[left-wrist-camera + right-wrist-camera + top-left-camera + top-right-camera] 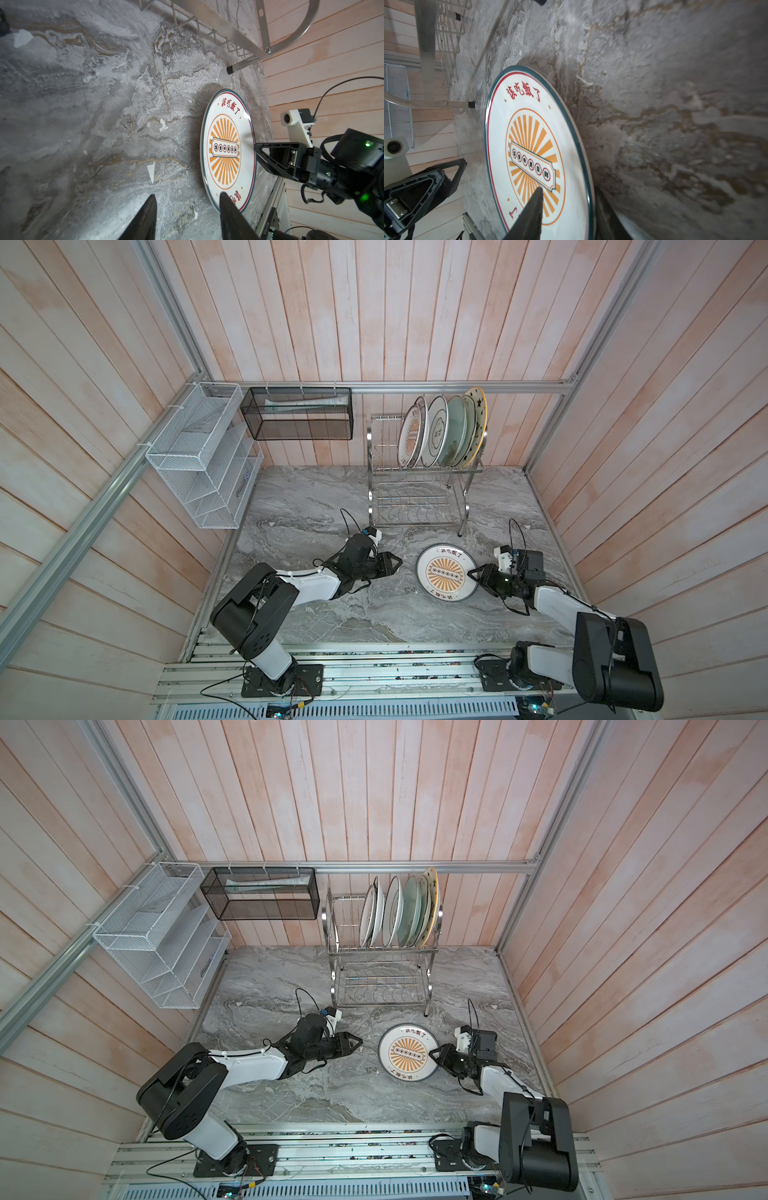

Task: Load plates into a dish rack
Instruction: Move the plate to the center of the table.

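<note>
— Where's the plate?
— The sunburst plate (446,572) lies on the tabletop (311,614), in front of the dish rack (419,489), between my two arms.
— Which pincer is on it?
— My right pincer (473,571). Its jaws straddle the rim on its own side, one over the face, one beneath. They're closing, but haven't bitten yet. My left pincer (395,563) hangs apart and empty, near the opposite rim.
</note>
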Controlling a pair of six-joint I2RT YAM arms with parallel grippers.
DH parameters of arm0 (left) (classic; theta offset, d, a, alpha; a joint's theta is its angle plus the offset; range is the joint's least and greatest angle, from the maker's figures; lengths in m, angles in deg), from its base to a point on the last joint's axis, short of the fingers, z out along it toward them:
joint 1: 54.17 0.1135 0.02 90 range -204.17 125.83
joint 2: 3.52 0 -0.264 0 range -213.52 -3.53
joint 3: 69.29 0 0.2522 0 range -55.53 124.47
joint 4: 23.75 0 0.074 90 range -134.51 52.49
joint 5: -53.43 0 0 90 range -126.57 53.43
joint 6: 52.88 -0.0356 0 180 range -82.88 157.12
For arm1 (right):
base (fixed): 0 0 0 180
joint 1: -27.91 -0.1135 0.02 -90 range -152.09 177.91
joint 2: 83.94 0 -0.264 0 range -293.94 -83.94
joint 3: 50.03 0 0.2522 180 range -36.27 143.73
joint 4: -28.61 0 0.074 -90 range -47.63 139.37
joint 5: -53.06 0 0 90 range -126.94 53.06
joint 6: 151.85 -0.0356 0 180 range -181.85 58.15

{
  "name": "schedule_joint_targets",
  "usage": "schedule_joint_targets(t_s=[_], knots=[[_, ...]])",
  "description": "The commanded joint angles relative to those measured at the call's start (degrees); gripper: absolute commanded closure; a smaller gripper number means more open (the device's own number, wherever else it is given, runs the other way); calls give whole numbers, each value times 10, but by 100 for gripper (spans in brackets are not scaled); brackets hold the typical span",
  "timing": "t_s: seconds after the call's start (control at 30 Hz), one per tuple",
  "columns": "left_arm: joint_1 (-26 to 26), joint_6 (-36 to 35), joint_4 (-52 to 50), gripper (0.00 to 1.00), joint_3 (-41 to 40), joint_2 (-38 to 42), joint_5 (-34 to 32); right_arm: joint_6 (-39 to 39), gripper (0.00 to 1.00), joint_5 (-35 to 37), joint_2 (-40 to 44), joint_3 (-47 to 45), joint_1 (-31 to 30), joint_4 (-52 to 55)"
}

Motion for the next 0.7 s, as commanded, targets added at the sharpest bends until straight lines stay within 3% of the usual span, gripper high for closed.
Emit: schedule_joint_targets(t_s=[0.0,0.47,0.67], knots=[[0,-7,0,50,5,-12,11,-15,64,0,-14,4,-31,-39],[1,-1,29,51,2,-55,21,-57,66,8,-39,2,-128,-124],[0,1,31,53,4,-69,24,-70,66,-3,-52,4,-143,-150]])
